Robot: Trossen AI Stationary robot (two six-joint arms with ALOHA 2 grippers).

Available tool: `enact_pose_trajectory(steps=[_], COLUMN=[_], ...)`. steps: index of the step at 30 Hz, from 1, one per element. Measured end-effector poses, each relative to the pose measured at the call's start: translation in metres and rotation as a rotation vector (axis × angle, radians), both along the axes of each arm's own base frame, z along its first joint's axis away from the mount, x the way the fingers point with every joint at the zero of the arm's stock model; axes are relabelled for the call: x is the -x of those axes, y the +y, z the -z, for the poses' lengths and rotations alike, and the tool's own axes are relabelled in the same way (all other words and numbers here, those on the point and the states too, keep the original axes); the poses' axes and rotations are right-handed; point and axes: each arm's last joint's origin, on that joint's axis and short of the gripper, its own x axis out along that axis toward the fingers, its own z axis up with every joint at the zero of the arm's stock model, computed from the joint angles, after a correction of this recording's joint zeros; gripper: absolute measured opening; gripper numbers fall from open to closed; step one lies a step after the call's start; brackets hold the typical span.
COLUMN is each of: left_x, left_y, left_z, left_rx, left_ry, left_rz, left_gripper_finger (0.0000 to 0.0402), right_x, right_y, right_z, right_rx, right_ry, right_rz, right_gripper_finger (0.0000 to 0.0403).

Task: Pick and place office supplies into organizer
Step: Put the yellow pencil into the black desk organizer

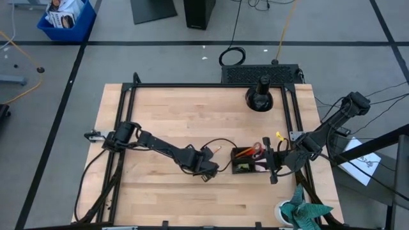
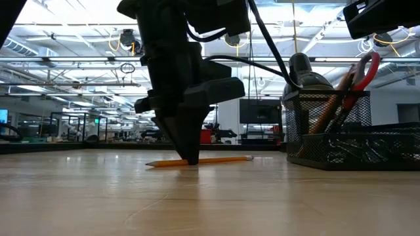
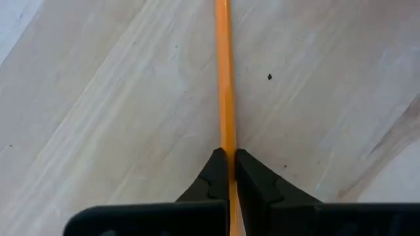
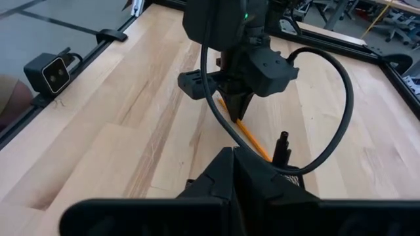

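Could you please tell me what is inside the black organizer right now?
Inside the organizer, red-handled scissors and an orange pencil stand upright. The mesh walls hide whatever lies lower down.

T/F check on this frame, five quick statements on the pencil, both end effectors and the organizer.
1. The left end effector is shut on the orange pencil. True.
2. The pencil is lifted off the table. False: it lies flat on the wood.
3. The red-handled scissors stand in the organizer. True.
4. The right end effector is wide open. False: it is shut.
5. The organizer is empty. False: it holds scissors and pencils.
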Motion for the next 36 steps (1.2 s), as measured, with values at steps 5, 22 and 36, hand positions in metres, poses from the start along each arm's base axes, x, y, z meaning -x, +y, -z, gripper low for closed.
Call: enact_pose_trajectory(steps=[5,22,36], left_x=[0.000,-0.010,-0.027], left_y=[0.000,-0.003,0.007], left_z=[0.000,-0.001,-0.010], left_rx=[-0.004,-0.047,-0.096], left_ry=[0.000,-0.096,-0.229], left_rz=[-0.014,0.107,0.101], left_gripper_finger=[0.0013,0.0039,0.0041], right_x=[0.000,0.000,0.000], right_y=[0.000,0.000,0.000], right_z=[0.000,0.000,0.000], right_rx=[-0.002,0.013,0.015], right_ry=[0.000,-0.001,-0.002], right_rz=[0.001,-0.006,-0.007], right_gripper_finger=[0.0004,0.0004,0.0004])
